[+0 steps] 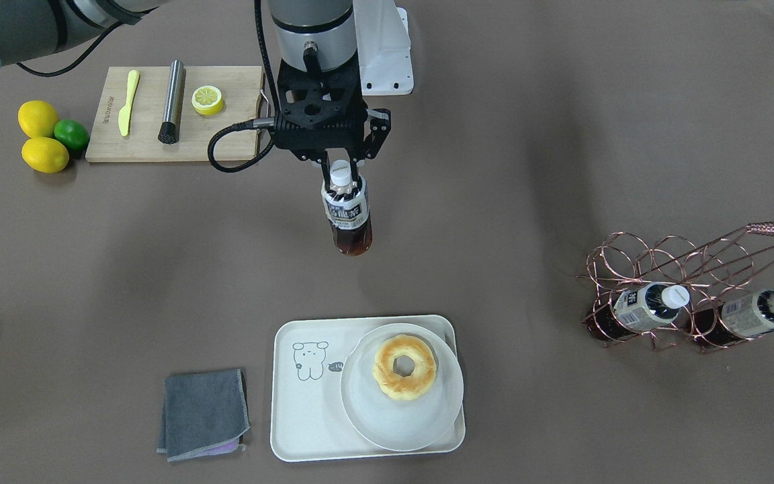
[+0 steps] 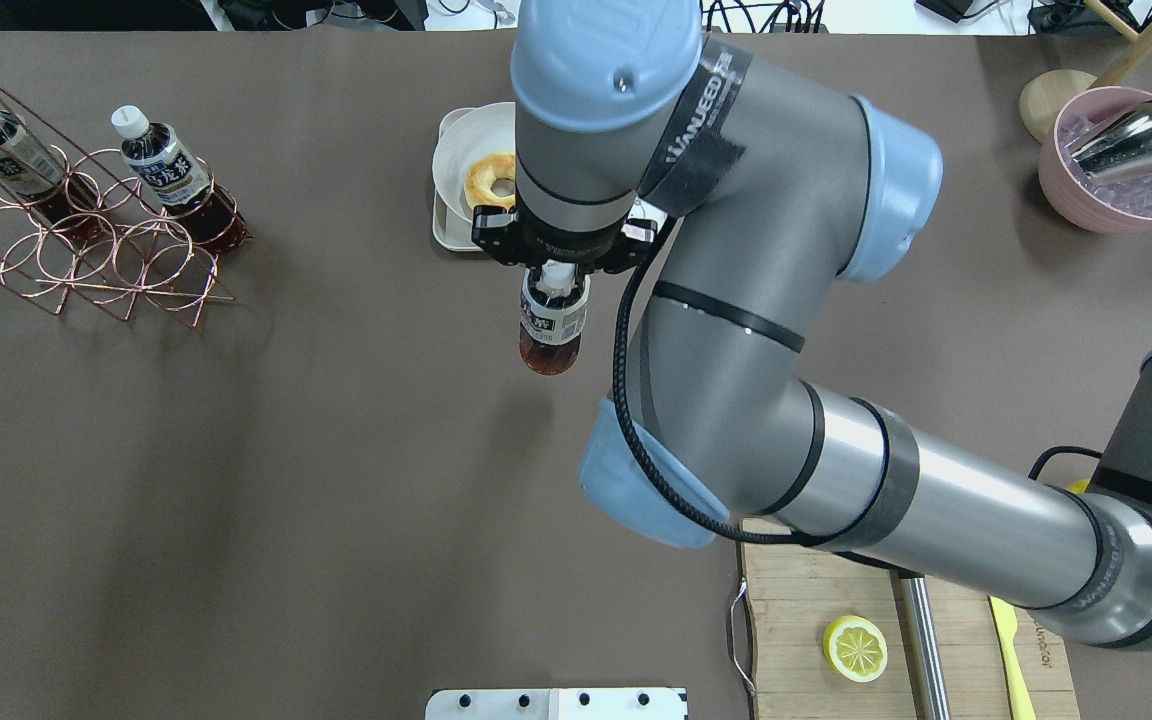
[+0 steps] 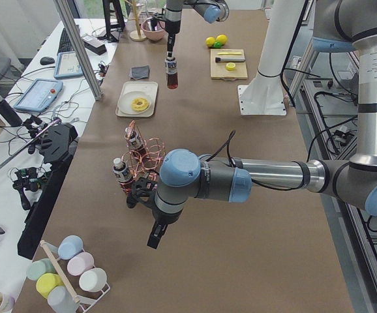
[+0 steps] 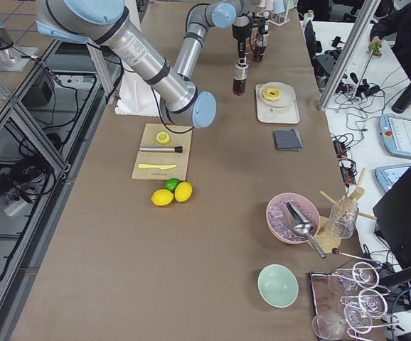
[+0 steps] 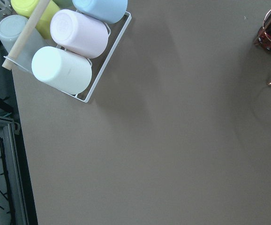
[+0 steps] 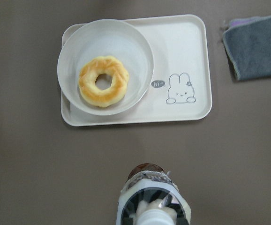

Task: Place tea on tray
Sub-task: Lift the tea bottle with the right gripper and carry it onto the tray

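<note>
Pinched under its white cap by the right hand (image 1: 341, 168): small clear plastic bottle of dark red-brown tea (image 1: 348, 218), upright over the brown tabletop (image 1: 528, 168), apart from the cream-white bear-print tray (image 1: 306, 417) bearing a round white plate (image 1: 367, 417). Left hand (image 3: 154, 240) high near the copper wire rack (image 3: 148, 151); too distant to tell whether spread or pressed together.

The tea bottle (image 1: 347, 212) — white cap, dark red-brown drink — is upright, near but apart from the cream tray (image 1: 306, 417).
</note>
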### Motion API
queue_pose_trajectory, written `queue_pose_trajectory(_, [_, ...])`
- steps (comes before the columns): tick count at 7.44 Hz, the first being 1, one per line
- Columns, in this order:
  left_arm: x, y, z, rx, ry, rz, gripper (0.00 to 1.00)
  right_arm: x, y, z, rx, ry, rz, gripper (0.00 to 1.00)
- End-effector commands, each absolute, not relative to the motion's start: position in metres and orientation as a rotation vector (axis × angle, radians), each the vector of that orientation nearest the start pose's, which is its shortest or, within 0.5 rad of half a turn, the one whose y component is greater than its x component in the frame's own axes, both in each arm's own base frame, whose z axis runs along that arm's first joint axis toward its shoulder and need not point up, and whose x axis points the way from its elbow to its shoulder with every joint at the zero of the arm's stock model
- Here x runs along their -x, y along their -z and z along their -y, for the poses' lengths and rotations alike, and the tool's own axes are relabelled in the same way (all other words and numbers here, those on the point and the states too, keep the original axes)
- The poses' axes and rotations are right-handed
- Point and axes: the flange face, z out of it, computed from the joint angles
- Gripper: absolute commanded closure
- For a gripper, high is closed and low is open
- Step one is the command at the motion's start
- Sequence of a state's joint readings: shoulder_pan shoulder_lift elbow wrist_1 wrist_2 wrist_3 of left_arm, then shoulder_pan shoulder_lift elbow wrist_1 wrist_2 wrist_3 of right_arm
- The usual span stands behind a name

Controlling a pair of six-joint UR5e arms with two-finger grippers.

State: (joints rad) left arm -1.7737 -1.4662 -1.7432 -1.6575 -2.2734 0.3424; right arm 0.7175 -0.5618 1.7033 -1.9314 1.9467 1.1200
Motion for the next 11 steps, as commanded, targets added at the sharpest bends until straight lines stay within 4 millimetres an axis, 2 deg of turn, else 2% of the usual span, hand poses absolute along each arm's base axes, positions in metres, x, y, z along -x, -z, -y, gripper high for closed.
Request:
queue_pose_trajectory(1, [0.160,-0.609,0.449,-0.343,-0.196,-0.634,0.02,0.403,-0.041,0.617,-0.120,-0.084,0.758,1.00])
queue_pose_trajectory(2, [0.160,-0.606,0.456,-0.346,-0.200,-0.633,0.02,0.399,-0.054,0.663,-0.131,-0.100,0.765,1.00])
queue_pose_trajectory(3, [0.159,-0.606,0.464,-0.347,-0.207,-0.633,0.02,0.391,-0.062,0.701,-0.135,-0.111,0.773,1.00])
queue_pose_trajectory(4, [0.160,-0.606,0.472,-0.347,-0.209,-0.633,0.02,0.392,-0.082,0.722,-0.144,-0.090,0.760,1.00])
queue_pose_trajectory(5, [0.160,-0.604,0.477,-0.348,-0.210,-0.633,0.02,0.400,-0.096,0.732,-0.150,-0.088,0.766,1.00])
queue_pose_trajectory(7, [0.142,-0.604,0.493,-0.337,-0.248,-0.639,0.02,0.415,-0.120,0.747,-0.163,-0.082,0.777,1.00])
queue_pose_trajectory(8, [0.143,-0.606,0.502,-0.337,-0.251,-0.640,0.02,0.419,-0.120,0.748,-0.163,-0.082,0.781,1.00])
queue_pose_trajectory(10, [0.144,-0.606,0.510,-0.337,-0.251,-0.640,0.02,0.434,-0.103,0.733,-0.158,-0.085,0.803,1.00])
queue_pose_trajectory(11, [0.144,-0.607,0.509,-0.335,-0.250,-0.641,0.02,0.446,-0.104,0.718,-0.155,-0.067,0.811,1.00])
